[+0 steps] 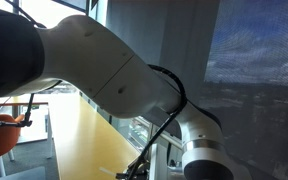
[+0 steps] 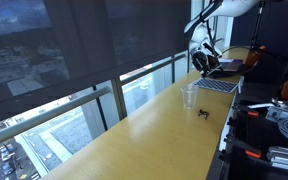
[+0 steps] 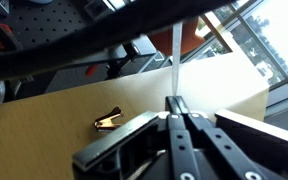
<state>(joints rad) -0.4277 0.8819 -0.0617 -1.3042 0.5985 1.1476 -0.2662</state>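
Note:
My gripper (image 3: 176,104) has its two black fingers pressed together with a thin, pale stick between them. In the wrist view it hangs over a yellow wooden counter (image 3: 54,125). A small gold and black staple remover (image 3: 108,121) lies on the counter to the left of the fingertips, apart from them. In an exterior view the gripper (image 2: 200,64) hangs above the far end of the counter (image 2: 134,140), next to an open laptop (image 2: 219,84). A clear plastic cup (image 2: 189,97) stands upright nearer the camera, with the staple remover (image 2: 204,112) beside it.
The counter runs along a window with a dark roller shade (image 2: 74,50) and a railing. Cables and equipment (image 2: 279,125) sit beside the counter's edge. In an exterior view the white arm (image 1: 114,70) fills most of the frame; an orange object (image 1: 2,130) is behind it.

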